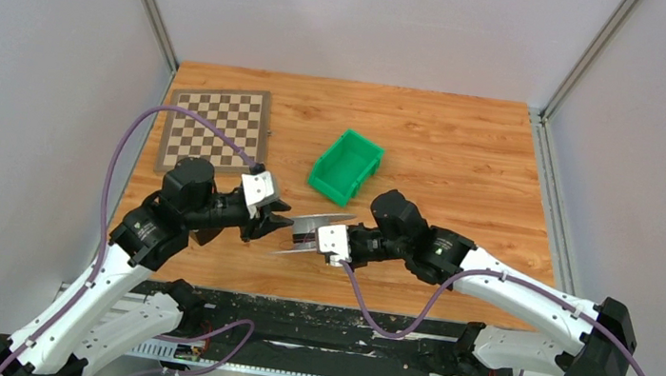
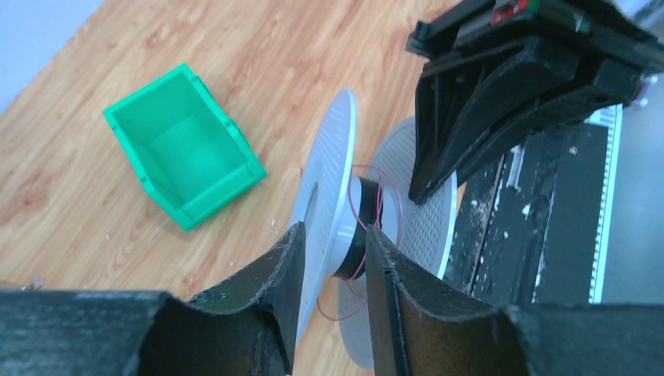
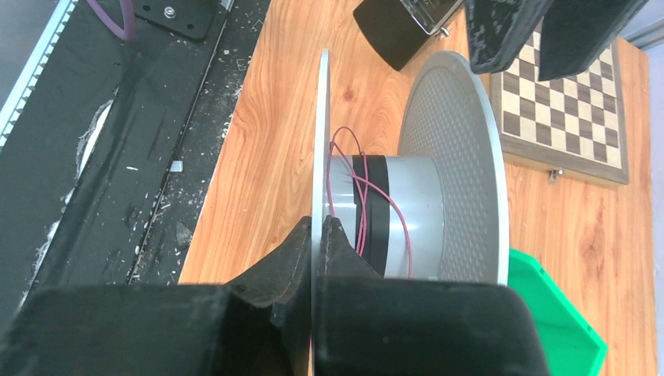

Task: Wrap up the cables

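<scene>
The cable [image 3: 408, 243] is judged to be very light, limp and easy to snap or kink. It is a hair-thin reddish strand, laid in a few loose loops around the hub of the spool [image 3: 423, 196]. It should not be pinched hard. The spool seems stiff and light, with thin smooth discs, and is best taken by a disc rim, so that the hub is left free for winding. The spool is held up over the bench [image 1: 467, 157], between the two arms.

On the left, the left fingers [image 2: 286, 274] are parted, with a gap wider than the disc. One finger is placed outside the near disc, and the other is set between the discs, just beside the hub and the loops. Whether the strand is touched there cannot be told. On the right, the right fingers [image 3: 294, 258] are closed tight on the rim of the other disc, and the loops lie just beyond their tips.
</scene>
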